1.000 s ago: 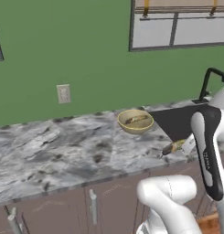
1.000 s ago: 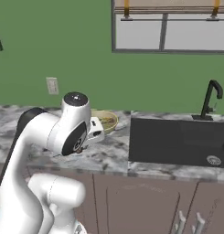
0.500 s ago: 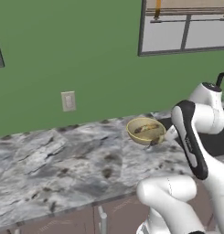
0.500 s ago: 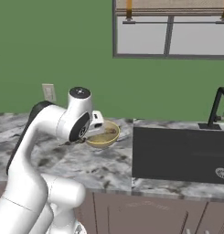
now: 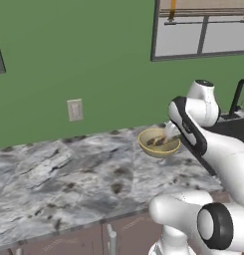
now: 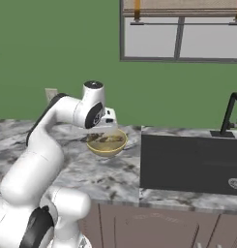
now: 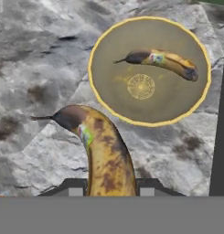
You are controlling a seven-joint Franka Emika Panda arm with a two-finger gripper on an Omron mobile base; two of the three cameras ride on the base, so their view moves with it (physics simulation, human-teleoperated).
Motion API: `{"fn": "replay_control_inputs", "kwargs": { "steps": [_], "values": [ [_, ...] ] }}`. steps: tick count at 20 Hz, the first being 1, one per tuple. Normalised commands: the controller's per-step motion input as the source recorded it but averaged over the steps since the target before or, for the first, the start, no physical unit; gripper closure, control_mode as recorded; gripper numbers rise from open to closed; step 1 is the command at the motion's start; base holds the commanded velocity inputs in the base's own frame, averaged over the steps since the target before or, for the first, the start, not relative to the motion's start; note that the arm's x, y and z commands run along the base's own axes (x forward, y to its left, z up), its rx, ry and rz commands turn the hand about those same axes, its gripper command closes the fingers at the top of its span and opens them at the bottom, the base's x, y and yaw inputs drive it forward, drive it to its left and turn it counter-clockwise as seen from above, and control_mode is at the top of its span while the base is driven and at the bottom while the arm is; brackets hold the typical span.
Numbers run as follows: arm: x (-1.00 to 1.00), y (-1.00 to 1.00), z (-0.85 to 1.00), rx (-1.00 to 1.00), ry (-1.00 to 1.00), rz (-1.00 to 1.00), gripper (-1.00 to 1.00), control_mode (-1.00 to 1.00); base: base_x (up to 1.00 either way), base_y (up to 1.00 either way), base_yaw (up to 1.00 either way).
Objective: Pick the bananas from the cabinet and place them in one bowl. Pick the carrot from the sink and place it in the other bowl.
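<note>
In the hand view a curved yellow banana with heavy brown-black blotches [image 7: 105,155] rises from between the two dark finger tips of the gripper [image 7: 109,186], which are closed against its sides and carry it. Its long axis runs from the bottom of that view upward, then bends left; the dark stem end with its thin stalk points to the left edge, and a small green-and-white sticker sits just below the dark part. The lower end of this banana is cut off at the bottom, behind the fingers.

Beyond it, above and to the right in the same view, stands a shallow round tan-yellow bowl with a brighter yellow rim [image 7: 96,84] on the grey-and-white marbled stone counter [image 7: 35,68]. Inside lies a second blotched yellow banana [image 7: 161,61], its long axis nearly level across the bowl, stalk to the left and blackened tip to the right. The held banana hangs over the counter just outside the bowl's near rim, not over its hollow.

In the left base view the bowl [image 5: 159,143] is partly hidden by the white arm, and the gripper and its load are hard to make out. In the right base view the bowl [image 6: 106,144] sits just left of the matte black rectangular sink [image 6: 190,162], whose black gooseneck tap [image 6: 229,114] rises at the far right; the bowl's contents there are a brown blur.
</note>
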Motion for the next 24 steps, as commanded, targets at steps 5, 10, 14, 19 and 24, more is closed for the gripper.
{"fn": "replay_control_inputs", "kwargs": {
  "steps": [5,10,14,19,24],
  "values": [
    [0.68,-0.40,-0.44,-0.02,0.07,-0.20,1.00,-1.00,0.00,0.00,0.00],
    [0.14,-0.12,-0.22,-0.02,0.00,-0.10,1.00,-1.00,0.00,0.00,0.00],
    [0.05,0.02,-0.19,-0.02,0.00,0.00,1.00,-1.00,0.00,0.00,0.00],
    [0.30,0.01,-0.36,-0.01,-0.07,0.00,1.00,-1.00,0.00,0.00,0.00],
    [0.61,0.01,-0.10,0.02,-0.09,-0.01,1.00,-1.00,0.00,0.00,0.00]
  ]
}}
